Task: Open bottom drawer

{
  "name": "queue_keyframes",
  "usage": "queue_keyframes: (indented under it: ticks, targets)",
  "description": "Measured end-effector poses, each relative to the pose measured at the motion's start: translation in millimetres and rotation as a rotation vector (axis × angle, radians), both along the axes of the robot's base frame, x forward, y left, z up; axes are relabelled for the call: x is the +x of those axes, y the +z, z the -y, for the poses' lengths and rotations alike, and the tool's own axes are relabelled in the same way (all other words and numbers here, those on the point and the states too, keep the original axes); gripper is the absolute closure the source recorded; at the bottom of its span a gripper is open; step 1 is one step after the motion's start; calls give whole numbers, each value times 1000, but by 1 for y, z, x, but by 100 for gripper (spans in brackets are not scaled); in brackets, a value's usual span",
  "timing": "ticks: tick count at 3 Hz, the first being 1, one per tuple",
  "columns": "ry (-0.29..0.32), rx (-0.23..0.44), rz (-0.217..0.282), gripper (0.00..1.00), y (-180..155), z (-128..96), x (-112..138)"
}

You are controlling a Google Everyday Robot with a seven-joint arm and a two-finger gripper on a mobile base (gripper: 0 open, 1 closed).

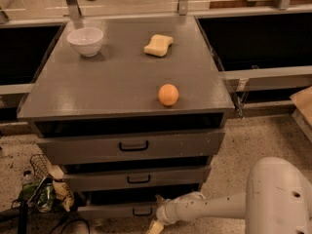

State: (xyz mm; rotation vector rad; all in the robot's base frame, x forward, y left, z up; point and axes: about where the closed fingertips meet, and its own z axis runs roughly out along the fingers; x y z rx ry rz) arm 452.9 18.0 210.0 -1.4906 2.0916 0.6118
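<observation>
The bottom drawer (109, 211) is the lowest, thinnest grey front of the cabinet, with a small black loop handle (142, 211). A dark gap shows above this front. My gripper (156, 212) reaches in from the right on a white arm (209, 206) and sits near the middle of the drawer's front, just right of the handle. It is open, one finger above and one tan finger (154, 226) below handle height, with nothing held.
Above are the middle drawer (139, 179) and the tall top drawer (131, 146). On the cabinet top (112, 82) sit a white bowl (85, 40), a yellow sponge (158, 45) and an orange (168, 94). Clutter and cables (41, 191) lie on the floor at left.
</observation>
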Motion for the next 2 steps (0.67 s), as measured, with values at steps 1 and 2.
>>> queue_keyframes:
  ticks: [1, 2]
  targets:
    - [27, -10, -5, 0, -10, -9, 3]
    - [36, -10, -10, 0, -14, -13, 2]
